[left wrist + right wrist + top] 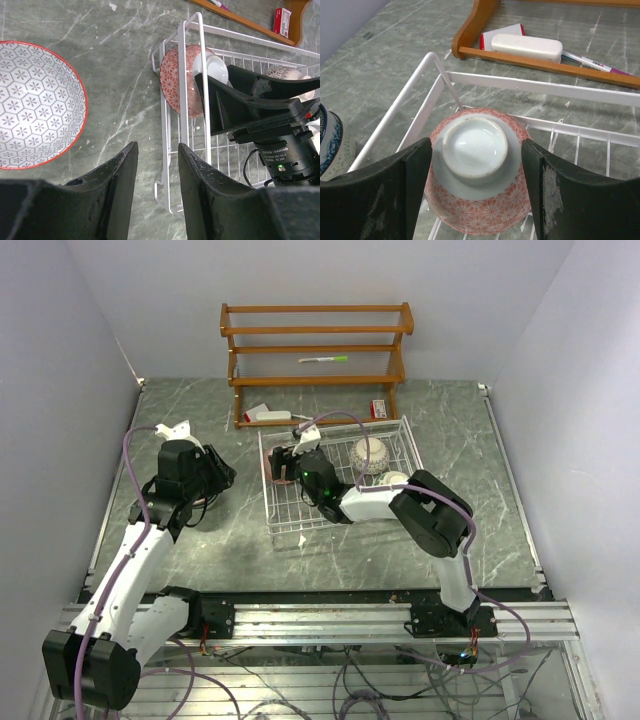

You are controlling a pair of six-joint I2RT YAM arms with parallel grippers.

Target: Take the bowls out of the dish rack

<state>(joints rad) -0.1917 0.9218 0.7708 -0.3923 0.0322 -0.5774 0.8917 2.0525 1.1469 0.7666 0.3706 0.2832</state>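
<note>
The white wire dish rack (pixel 395 435) stands mid-table. A pink patterned bowl (pixel 477 175) lies at its left end, foot towards the right wrist camera. My right gripper (pixel 476 150) is open and straddles this bowl, one finger close by each side. The bowl rests on the rack wires. It also shows in the left wrist view (pixel 180 80). A cream bowl (pixel 369 454) and a pale one (pixel 393 480) sit further right in the rack. My left gripper (pixel 157 150) is open and empty, above the table just left of the rack (pixel 182 125). A red-rimmed hexagon-patterned bowl (pixel 35 102) sits on the table.
A blue-and-white bowl (pixel 330 145) stands on the table outside the rack's left side. The brown wooden shelf (pixel 315 360) stands behind the rack, holding a green pen (pixel 323 359), a white case (pixel 526 47) and a small red box (pixel 379 409).
</note>
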